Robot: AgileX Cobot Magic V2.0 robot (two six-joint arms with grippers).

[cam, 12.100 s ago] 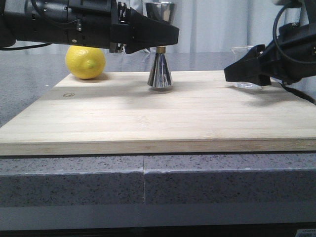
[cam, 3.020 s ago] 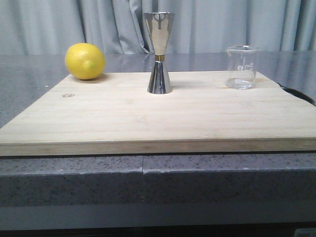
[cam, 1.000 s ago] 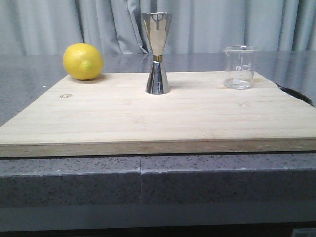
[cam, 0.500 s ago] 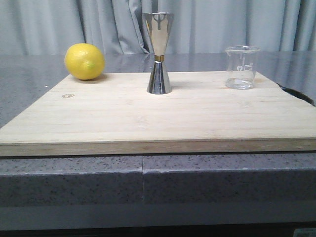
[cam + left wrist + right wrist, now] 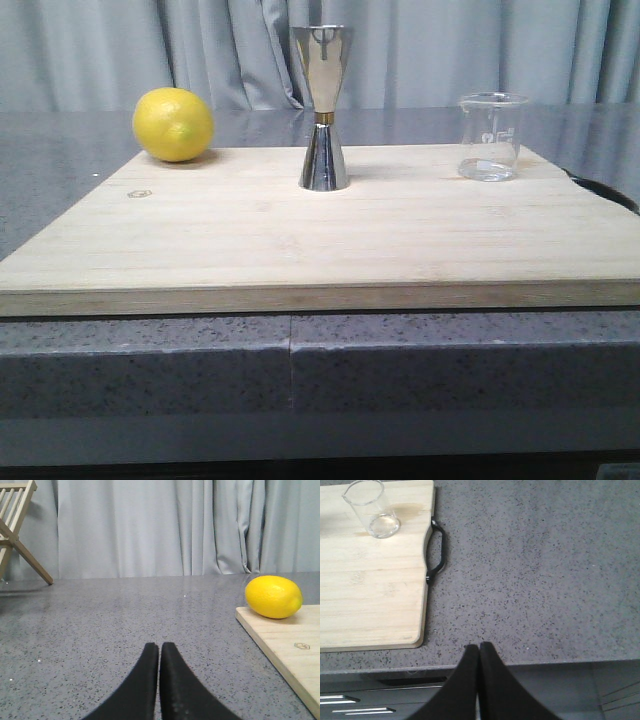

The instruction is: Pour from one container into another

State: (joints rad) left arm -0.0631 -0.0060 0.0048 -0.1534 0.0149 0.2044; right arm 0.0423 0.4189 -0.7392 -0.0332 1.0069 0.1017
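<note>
The clear glass beaker (image 5: 490,137) stands upright at the back right of the wooden cutting board (image 5: 320,235); it also shows in the right wrist view as the beaker (image 5: 371,509). The steel hourglass jigger (image 5: 322,107) with a gold waist band stands upright at the back middle of the board. Neither arm appears in the front view. My left gripper (image 5: 159,646) is shut and empty over the grey counter, left of the board. My right gripper (image 5: 479,646) is shut and empty above the counter's front edge, off the board's right side.
A yellow lemon (image 5: 173,124) lies at the board's back left corner, seen too as the lemon (image 5: 273,596). The board has a black handle (image 5: 436,550) on its right edge. A wooden rack (image 5: 17,527) stands far left on the speckled counter (image 5: 535,575).
Compared with 12 s ago both arms have withdrawn from over the board. Over the last second the scene only wobbles slightly; the beaker, jigger and lemon stay put.
</note>
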